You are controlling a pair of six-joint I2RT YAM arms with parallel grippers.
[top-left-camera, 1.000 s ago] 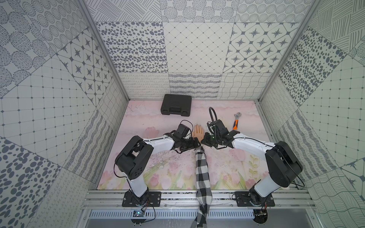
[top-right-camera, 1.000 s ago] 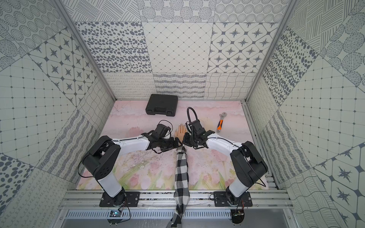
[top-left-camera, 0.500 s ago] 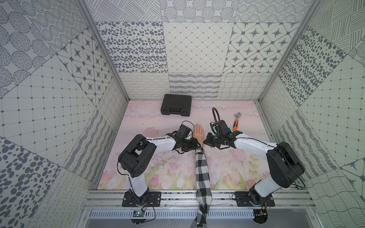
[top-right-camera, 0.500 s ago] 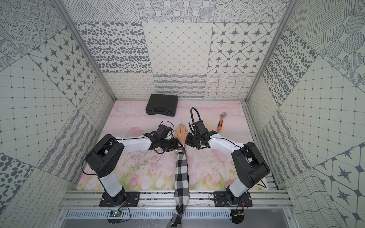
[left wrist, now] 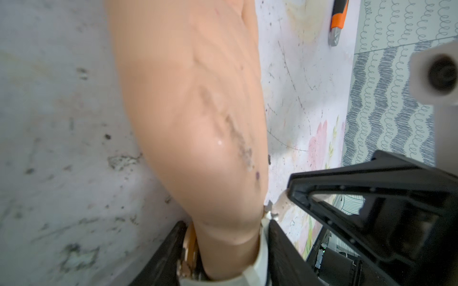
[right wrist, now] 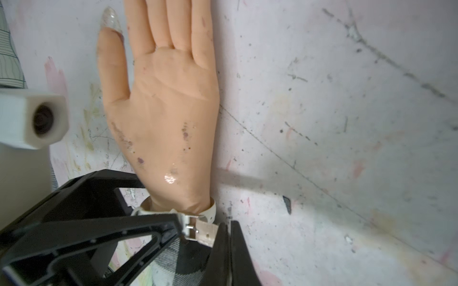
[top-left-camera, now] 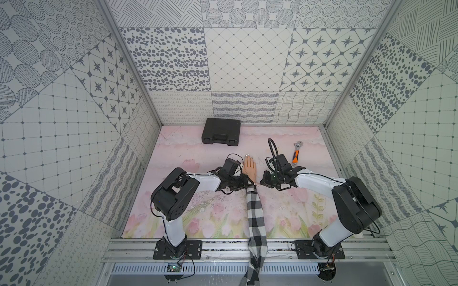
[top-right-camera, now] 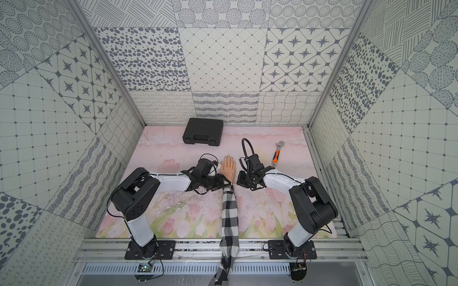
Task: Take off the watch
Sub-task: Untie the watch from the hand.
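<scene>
The watch [right wrist: 197,221] rings the wrist of the mannequin hand [top-left-camera: 249,168], mid-frame in both top views — left gripper [left wrist: 226,230] clamped across it, right gripper [right wrist: 227,224] pinching its strap end — wrench [top-left-camera: 296,153] and case [top-left-camera: 221,131] well apart, higher up.

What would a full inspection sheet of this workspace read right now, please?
Surface: pink floral-printed mat, scuffed and speckled.
Job's things: slim cream-strapped wristwatch on the wrist of a peach mannequin hand with black-and-white checked sleeve.
Clutter: closed black plastic case; orange-handled metal wrench.
End effectors: left end effector shut on the wristwatch across the wrist; right end effector shut on the strap's free end.
Cables: black cable loops above both arms' wrists.
Surroundings: grey-patterned wall panels; aluminium front rail.
</scene>
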